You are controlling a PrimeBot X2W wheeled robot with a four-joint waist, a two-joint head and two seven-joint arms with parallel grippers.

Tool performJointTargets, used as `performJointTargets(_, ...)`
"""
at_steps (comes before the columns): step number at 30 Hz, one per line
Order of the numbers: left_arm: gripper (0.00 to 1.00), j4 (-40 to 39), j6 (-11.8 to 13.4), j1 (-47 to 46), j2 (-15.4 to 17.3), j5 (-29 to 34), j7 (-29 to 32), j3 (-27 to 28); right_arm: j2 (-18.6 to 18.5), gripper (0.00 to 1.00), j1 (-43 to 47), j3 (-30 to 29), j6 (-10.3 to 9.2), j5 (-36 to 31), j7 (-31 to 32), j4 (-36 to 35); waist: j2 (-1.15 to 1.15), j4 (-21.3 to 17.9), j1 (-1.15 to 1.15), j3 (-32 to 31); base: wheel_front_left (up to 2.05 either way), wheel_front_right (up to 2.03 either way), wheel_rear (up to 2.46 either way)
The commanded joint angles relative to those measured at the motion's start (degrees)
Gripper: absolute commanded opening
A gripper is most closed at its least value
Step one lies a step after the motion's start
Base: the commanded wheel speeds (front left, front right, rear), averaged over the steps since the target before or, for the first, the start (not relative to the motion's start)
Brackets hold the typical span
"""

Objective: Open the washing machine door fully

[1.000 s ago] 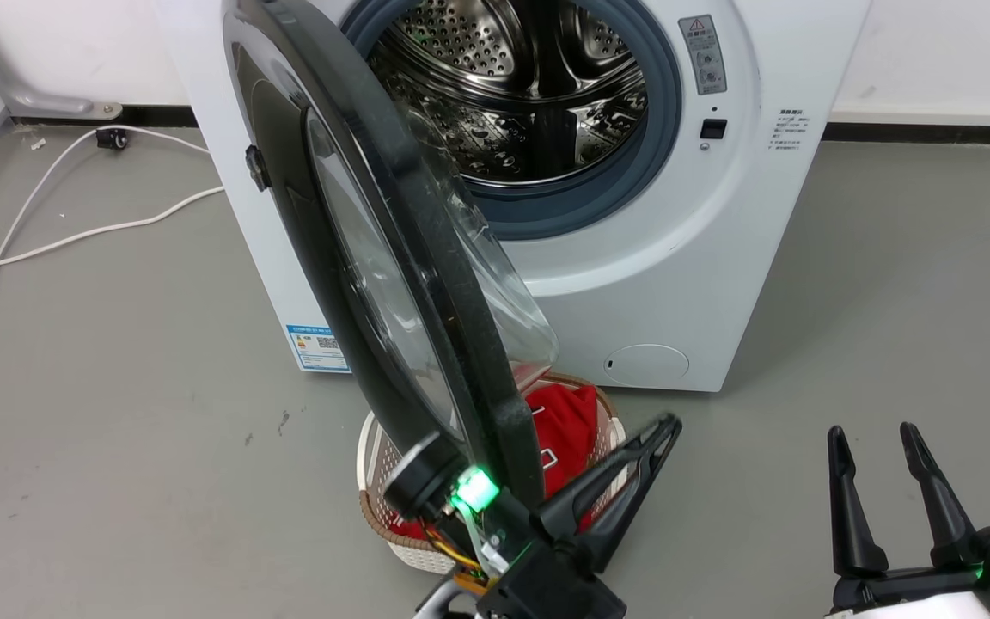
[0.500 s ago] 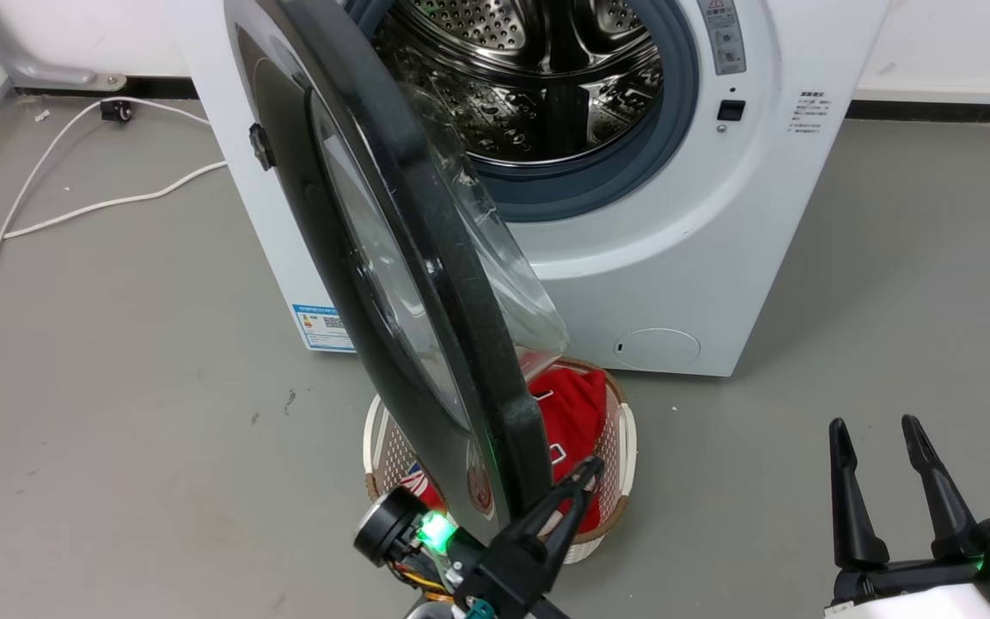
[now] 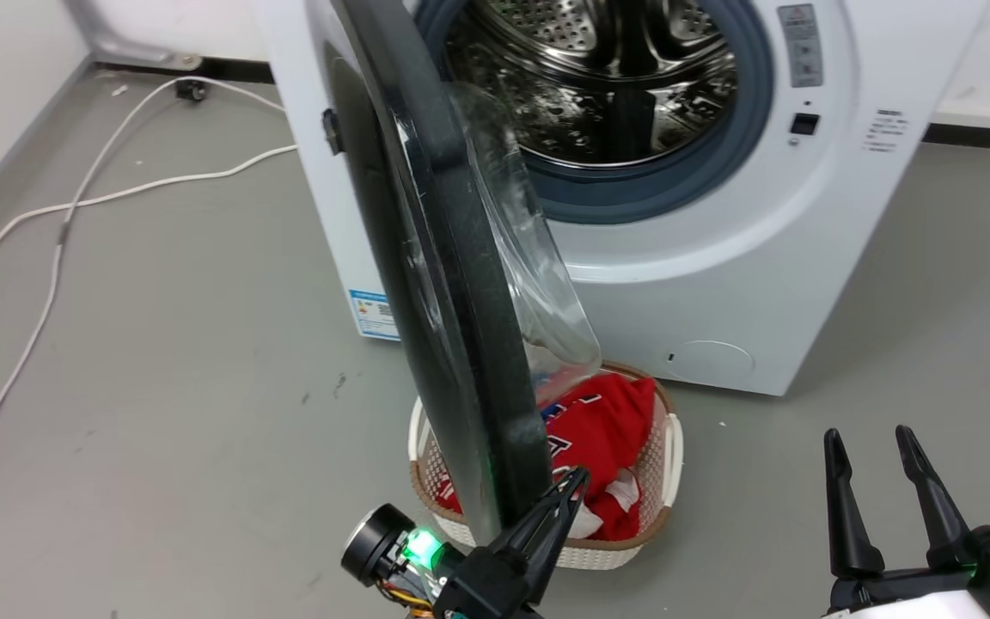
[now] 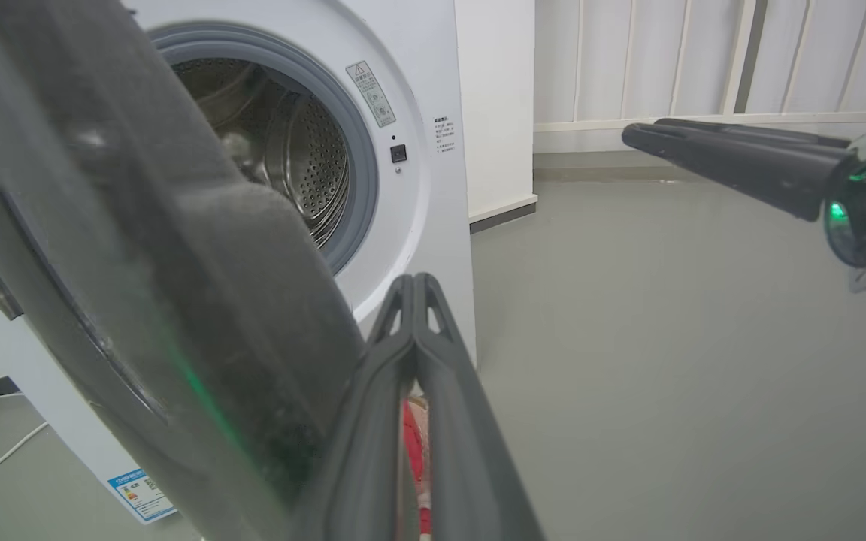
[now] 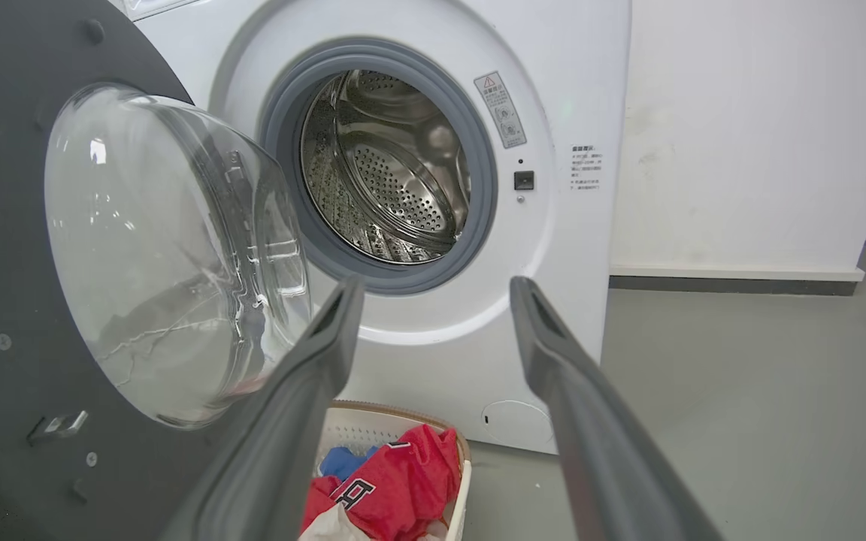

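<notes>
My left hand (image 3: 578,475) has both fingers pressed together with nothing between them. The tips lie at the right side of the near lower rim of the washing machine door (image 3: 461,284); I cannot tell whether they touch it. My right hand (image 3: 867,434) is spread wide and empty, well apart to the right, above the floor (image 3: 160,361).

The door is hinged on the left of the white machine (image 3: 701,284) and stands out toward me, almost edge-on in the head view. Its glossy black outer face points left. Its matt dark inner face points right, with the clear glass bowl (image 5: 170,248) bulging that way. The steel drum (image 3: 607,77) is exposed.

The door's near edge hangs over a white basket (image 3: 598,550) holding a red garment (image 3: 611,421). Left of the door the floor lies open as far as a white cable (image 3: 160,182).
</notes>
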Motion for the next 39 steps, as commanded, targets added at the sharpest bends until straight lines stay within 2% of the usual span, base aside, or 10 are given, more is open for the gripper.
performJointTargets(1,0.00,-0.12,1.94,-0.42,2.07,-0.44,0.34,3.25,0.12,1.00,0.35,0.02,0.00,0.39,-0.12,0.10,0.00,1.90,0.00,0.03,0.00,0.00,0.00)
performJointTargets(8,0.00,-2.46,3.32,1.32,2.81,-1.25,0.32,4.43,0.12,1.00,0.64,-0.10,0.00,0.21,-0.12,0.04,0.00,5.55,0.00,0.43,0.00,0.00,0.00)
performJointTargets(17,0.00,-3.61,7.24,3.39,5.87,-3.89,0.23,11.02,0.11,1.00,0.36,-0.48,-0.01,-0.49,-0.12,0.11,0.00,8.59,0.00,1.30,0.00,0.00,0.00)
performJointTargets(25,0.00,-4.45,10.79,5.20,9.90,-7.25,0.22,20.34,0.10,1.00,-0.78,-0.57,-0.01,-1.40,-0.12,-0.26,0.00,8.84,0.00,2.57,0.00,0.00,0.00)
performJointTargets(29,0.00,-4.14,11.42,5.28,11.96,-8.98,0.21,24.94,0.11,1.00,-1.19,-0.71,-0.01,-2.20,-0.12,-0.40,0.00,8.58,0.00,3.72,0.00,0.00,0.00)
performJointTargets(39,0.00,-1.14,12.21,1.39,13.88,-11.86,0.22,34.42,0.11,1.00,-2.83,-0.90,-0.01,-3.94,-0.12,-0.75,0.00,7.38,0.00,7.04,0.00,0.00,0.00)
